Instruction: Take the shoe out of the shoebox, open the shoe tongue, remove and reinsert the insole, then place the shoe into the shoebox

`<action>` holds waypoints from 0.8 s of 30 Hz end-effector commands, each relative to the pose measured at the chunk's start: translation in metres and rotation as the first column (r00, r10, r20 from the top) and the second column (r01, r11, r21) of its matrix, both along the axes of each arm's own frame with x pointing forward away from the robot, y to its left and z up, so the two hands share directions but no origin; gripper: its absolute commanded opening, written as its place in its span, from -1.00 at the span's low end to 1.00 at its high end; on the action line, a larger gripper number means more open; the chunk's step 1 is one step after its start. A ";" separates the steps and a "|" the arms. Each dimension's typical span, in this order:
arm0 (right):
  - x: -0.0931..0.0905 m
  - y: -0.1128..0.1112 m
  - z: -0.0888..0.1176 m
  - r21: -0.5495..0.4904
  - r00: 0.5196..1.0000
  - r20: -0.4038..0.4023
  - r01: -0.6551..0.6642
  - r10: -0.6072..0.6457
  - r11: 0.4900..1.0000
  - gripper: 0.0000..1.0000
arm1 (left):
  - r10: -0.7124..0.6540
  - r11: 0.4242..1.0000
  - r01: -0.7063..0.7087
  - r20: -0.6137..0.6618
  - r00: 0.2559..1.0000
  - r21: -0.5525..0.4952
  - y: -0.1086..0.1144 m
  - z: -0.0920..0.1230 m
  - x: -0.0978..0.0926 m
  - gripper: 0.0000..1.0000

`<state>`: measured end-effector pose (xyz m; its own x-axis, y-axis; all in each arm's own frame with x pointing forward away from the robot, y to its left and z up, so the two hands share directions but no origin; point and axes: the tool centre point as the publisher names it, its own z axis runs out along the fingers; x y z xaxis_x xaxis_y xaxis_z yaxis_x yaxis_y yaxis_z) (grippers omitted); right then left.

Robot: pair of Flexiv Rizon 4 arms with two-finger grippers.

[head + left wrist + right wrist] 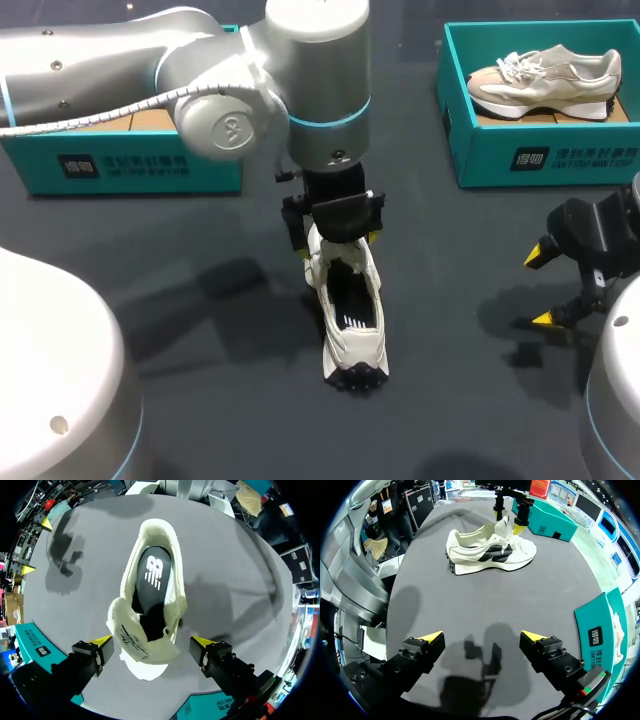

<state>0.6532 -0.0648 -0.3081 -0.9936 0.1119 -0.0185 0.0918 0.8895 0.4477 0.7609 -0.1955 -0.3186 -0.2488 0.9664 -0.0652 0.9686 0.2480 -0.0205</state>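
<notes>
the white-and-black sneaker (352,315) is sitting out on the dark grey counter (200,400) with its tongue (132,640) folded open, the left claw (152,640) is hovering released astride that tongue, the right claw (483,636) is idling released well apart, so pinching out the dark insole (152,575) is probably coming next.

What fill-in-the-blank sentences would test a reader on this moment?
1. The white shoe stands on the ___, not in a box.
2. Between the left hand's open fingers lies the shoe's raised ___.
3. The black insole sits ___ the shoe.
4. The right hand is open and holds ___.
Missing words: table; tongue; inside; nothing.
</notes>
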 end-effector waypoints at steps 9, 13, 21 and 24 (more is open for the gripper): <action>-0.002 0.000 0.000 -0.003 1.000 0.002 0.002 -0.002 1.000 1.00 | -0.005 1.000 0.005 0.000 1.000 -0.016 0.010 0.028 0.037 1.00; -0.002 0.000 0.000 -0.003 1.000 0.002 0.002 -0.002 1.000 1.00 | -0.019 1.000 0.019 -0.004 1.000 -0.013 0.009 0.034 0.050 1.00; -0.002 0.000 0.000 -0.003 1.000 0.002 0.002 -0.002 1.000 1.00 | -0.021 1.000 0.021 0.007 1.000 0.005 0.008 0.041 0.068 0.96; -0.002 0.000 0.000 -0.003 1.000 0.002 0.002 -0.002 1.000 1.00 | -0.028 1.000 0.028 0.008 1.000 0.006 0.010 0.046 0.075 0.07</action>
